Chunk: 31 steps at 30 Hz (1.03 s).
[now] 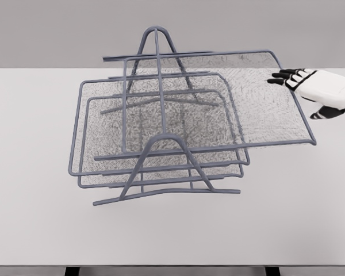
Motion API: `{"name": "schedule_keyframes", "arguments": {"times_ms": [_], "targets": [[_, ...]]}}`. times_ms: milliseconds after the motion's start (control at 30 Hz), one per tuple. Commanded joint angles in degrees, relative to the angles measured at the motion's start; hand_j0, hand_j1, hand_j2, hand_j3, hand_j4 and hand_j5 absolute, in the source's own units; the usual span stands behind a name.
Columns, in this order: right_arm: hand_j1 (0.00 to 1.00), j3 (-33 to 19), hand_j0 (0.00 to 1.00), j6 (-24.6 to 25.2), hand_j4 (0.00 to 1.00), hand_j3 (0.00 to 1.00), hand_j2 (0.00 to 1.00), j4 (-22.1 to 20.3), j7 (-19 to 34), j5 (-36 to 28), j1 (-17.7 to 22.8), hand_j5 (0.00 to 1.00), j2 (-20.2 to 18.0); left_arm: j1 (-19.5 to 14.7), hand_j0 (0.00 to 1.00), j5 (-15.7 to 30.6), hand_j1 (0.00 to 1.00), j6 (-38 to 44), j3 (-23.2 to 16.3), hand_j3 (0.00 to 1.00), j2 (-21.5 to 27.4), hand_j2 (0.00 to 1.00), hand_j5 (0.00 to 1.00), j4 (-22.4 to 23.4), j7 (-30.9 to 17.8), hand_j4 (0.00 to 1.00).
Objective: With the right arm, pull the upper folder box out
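1. Upper mesh tray [218,98] of wire file rack [161,144]: slid out toward the right, overhanging the two lower trays [155,138].
2. Right hand [302,86]: at the tray's far right corner, black fingertips [279,77] extended, relaxed, touching the rim; no grasp visible.
3. White desk [40,218] beneath rack.

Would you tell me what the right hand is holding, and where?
Cannot be told: the right hand sits at the upper tray's right edge, but no closed grasp shows.
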Motion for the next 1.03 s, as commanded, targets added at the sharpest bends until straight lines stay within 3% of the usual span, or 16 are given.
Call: {"name": "schedule_keyframes", "arguments": {"times_ms": [0, 167, 233, 467, 500, 600, 633, 667, 700, 833, 1000], "targets": [[1.0, -1.3, 1.0, -2.0, 1.0, 1.0, 1.0, 0.9, 1.4, 1.2, 0.0, 1.0, -1.5, 0.0, 1.0, 0.0, 1.0, 0.0, 0.0, 1.0, 0.0, 1.0, 1.0, 0.0, 0.0, 1.0], [1.0, -4.9, 1.0, -2.0, 1.0, 1.0, 1.0, 3.2, 1.4, 1.0, 1.6, 1.0, -3.6, 0.0, 1.0, 0.0, 1.0, 0.0, 0.0, 1.0, 0.0, 1.0, 1.0, 0.0, 0.0, 1.0], [1.0, -5.2, 1.0, -2.0, 1.0, 1.0, 1.0, 4.1, 1.4, -1.6, 1.6, 1.0, -6.2, 0.0, 1.0, 0.0, 1.0, -0.1, 0.0, 1.0, 0.0, 1.0, 1.0, 0.0, 0.0, 1.0], [1.0, -8.1, 1.0, -2.0, 1.0, 1.0, 1.0, 8.2, 1.4, -1.8, 1.9, 1.0, -6.5, 0.0, 1.0, 0.0, 1.0, -0.1, 0.0, 1.0, 0.0, 1.0, 1.0, 0.0, 0.0, 1.0], [1.0, -11.2, 1.0, -2.0, 1.0, 1.0, 1.0, 7.5, 1.4, -1.8, 1.7, 1.0, -5.9, 0.0, 1.0, 0.0, 1.0, 0.0, 0.0, 1.0, 0.0, 1.0, 1.0, 0.0, 0.0, 1.0], [1.0, -10.4, 1.0, -2.0, 1.0, 1.0, 1.0, -2.2, 1.4, -7.2, -2.0, 1.0, -6.7, 0.0, 1.0, 0.0, 1.0, 0.0, 0.0, 1.0, 0.0, 1.0, 1.0, 0.0, 0.0, 1.0], [1.0, -8.1, 1.0, -2.0, 1.0, 1.0, 1.0, -6.3, 1.4, -10.2, -2.7, 1.0, -8.9, 0.0, 1.0, 0.0, 1.0, 0.0, 0.0, 1.0, 0.0, 1.0, 1.0, 0.0, 0.0, 1.0], [1.0, -2.4, 1.0, -2.0, 1.0, 1.0, 1.0, -10.2, 1.4, -13.0, -6.9, 1.0, -9.9, 0.0, 1.0, 0.0, 1.0, 0.0, 0.0, 1.0, 0.0, 1.0, 1.0, 0.0, 0.0, 1.0], [1.0, 1.7, 1.0, -2.0, 1.0, 1.0, 1.0, -10.4, 1.4, -14.2, -8.1, 1.0, -9.3, 0.0, 1.0, 0.0, 1.0, 0.0, 0.0, 1.0, 0.0, 1.0, 1.0, 0.0, 0.0, 1.0], [1.0, 5.7, 1.0, -2.0, 1.0, 1.0, 1.0, -11.4, 1.4, -14.2, -8.0, 1.0, -2.2, 0.0, 1.0, 0.0, 1.0, 0.0, -0.1, 1.0, 0.0, 1.0, 1.0, 0.0, 0.0, 1.0], [1.0, 6.1, 1.0, -2.0, 1.0, 1.0, 1.0, -11.4, 1.4, -14.2, -7.5, 1.0, -1.4, 0.0, 1.0, 0.0, 1.0, 0.0, 0.0, 1.0, 0.0, 1.0, 1.0, 0.0, 0.0, 1.0]]}}
